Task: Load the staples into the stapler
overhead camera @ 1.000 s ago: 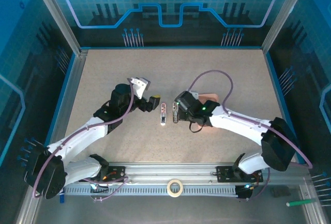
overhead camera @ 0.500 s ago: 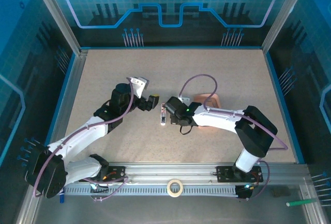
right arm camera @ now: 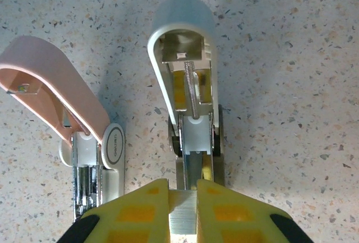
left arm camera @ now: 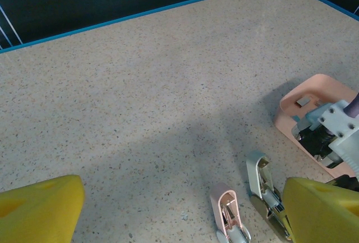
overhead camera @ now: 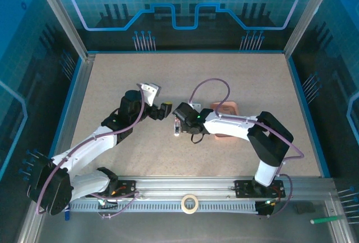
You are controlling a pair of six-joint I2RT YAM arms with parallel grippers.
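Right gripper point(right arm camera: 182, 189): yellow fingers point(right arm camera: 140, 209) closed almost together, pinching short silver-grey ribbed strip of staples point(right arm camera: 182, 220) at near end of hinged-open grey-white mini stapler point(right arm camera: 180, 30). Pink mini stapler point(right arm camera: 45, 69), also hinged open, lay just left. Left gripper point(left arm camera: 184, 187) spread wide, held nothing, hovered left of staplers. Salmon-pink shallow tray point(left arm camera: 317, 94) stood to right with another small grey strip point(left arm camera: 303, 101) inside; right arm partly covered tray.

Pink stapler point(right arm camera: 53, 83), white stapler point(right arm camera: 188, 86) lie open side by side; grey staples point(left arm camera: 303, 101) in tray point(left arm camera: 328, 88).
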